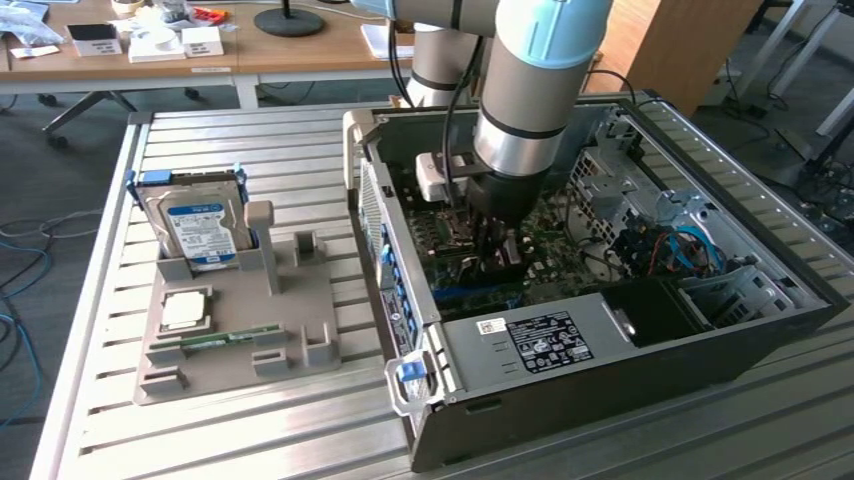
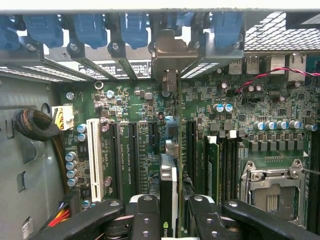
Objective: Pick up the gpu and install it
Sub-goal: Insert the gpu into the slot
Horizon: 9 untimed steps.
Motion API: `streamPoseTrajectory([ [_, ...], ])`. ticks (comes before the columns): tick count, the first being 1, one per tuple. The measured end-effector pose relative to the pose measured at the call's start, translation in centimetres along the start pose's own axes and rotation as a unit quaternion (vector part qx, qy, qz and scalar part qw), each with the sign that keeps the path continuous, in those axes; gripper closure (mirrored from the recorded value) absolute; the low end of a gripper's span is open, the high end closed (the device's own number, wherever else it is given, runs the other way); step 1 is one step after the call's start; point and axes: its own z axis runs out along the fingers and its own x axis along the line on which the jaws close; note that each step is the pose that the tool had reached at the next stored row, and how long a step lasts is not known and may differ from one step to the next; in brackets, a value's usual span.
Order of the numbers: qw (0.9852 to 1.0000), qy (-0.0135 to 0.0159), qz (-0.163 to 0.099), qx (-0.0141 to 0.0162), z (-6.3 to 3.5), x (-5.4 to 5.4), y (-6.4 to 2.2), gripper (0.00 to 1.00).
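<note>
In the wrist view the gpu (image 2: 169, 197) appears edge-on as a thin dark card standing upright over the green motherboard (image 2: 135, 107). Its silvery end bracket (image 2: 170, 55) sits against the case's rear slot openings. My gripper (image 2: 169, 222) is shut on the card, one black finger (image 2: 145, 217) on each side. The card lines up with the black expansion slots; whether it is fully seated I cannot tell. In the exterior view the gripper (image 1: 498, 255) reaches down inside the open computer case (image 1: 747, 325), low over the board.
A white slot (image 2: 92, 155), memory slots and the CPU socket (image 2: 272, 187) flank the card. Blue retaining clips (image 2: 90, 27) line the rear. The power supply (image 1: 534, 340) fills the case's near end. Outside it, a grey holder (image 1: 287, 330) carries a hard drive (image 1: 198, 225), a CPU and a memory stick.
</note>
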Motion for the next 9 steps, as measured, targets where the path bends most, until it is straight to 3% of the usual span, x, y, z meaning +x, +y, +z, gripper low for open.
streamPoseTrajectory([
  [9,1.0,0.0,-0.001,0.0,0.47,0.02,0.03,0.73],
])
